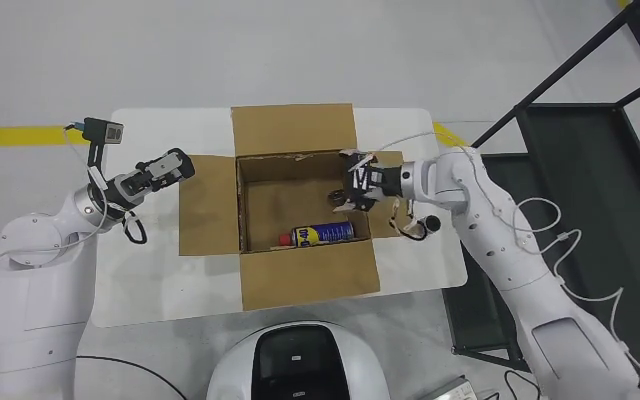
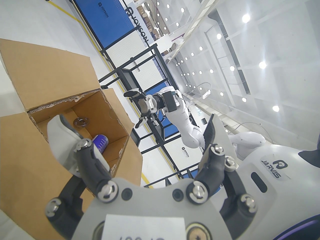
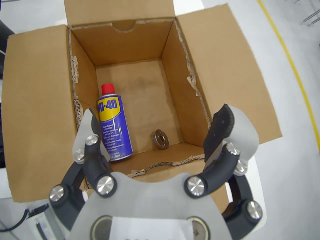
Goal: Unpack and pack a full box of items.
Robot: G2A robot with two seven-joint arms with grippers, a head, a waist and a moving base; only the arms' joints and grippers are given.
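White worktop [image 1: 150, 285] on a pale grey floor carries an open cardboard box [image 1: 310, 272] with its four flaps folded outward. Inside, a blue spray can [image 1: 325, 235] with a red cap lies on its side along the wall nearest the robot. A small metal flange [image 3: 160, 139] sits a little apart from it, by the wall on the right arm's side. The right gripper [image 1: 350, 190] hangs over that edge of the opening — spread wide, holding nothing. The left gripper [image 1: 180, 165] is outside the left flap, likewise wide open and empty. A black metal frame [image 1: 560, 130] stands just past the worktop's right end.
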